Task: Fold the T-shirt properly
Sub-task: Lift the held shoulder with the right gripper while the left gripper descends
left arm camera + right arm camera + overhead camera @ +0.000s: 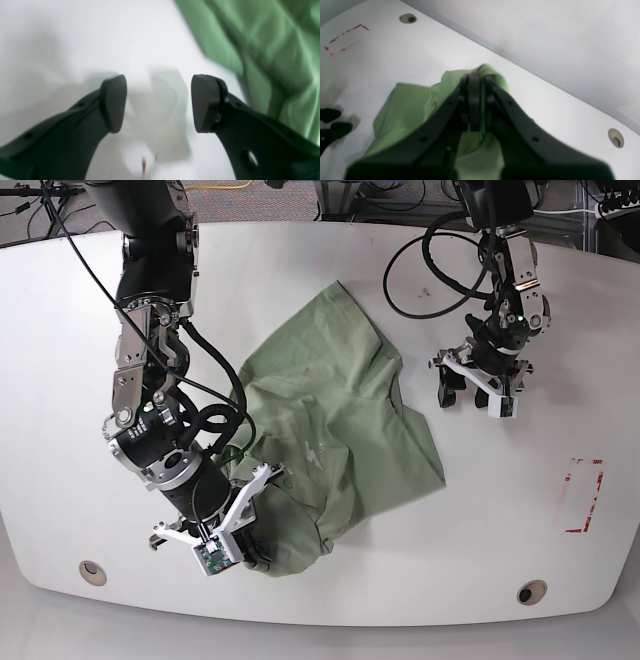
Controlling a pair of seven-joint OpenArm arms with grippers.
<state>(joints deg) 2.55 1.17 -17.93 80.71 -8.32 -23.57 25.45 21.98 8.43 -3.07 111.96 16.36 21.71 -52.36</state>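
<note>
The pale green T-shirt [330,410] lies crumpled and partly spread in the middle of the white table [500,520]. My right gripper [252,532] is at its near edge, shut on a bunched fold of the fabric. In the right wrist view the gripper [475,78] pinches the green cloth [402,112] and holds it up in a peak. My left gripper [470,398] is open and empty over bare table, to the right of the shirt. In the left wrist view the left gripper [160,103] has its jaws wide apart, with the shirt [262,50] at the upper right, untouched.
A red dashed rectangle [583,495] is marked on the table at the right; it also shows in the right wrist view [346,40]. Two round holes [92,572] [531,592] sit near the front edge. Cables hang from both arms.
</note>
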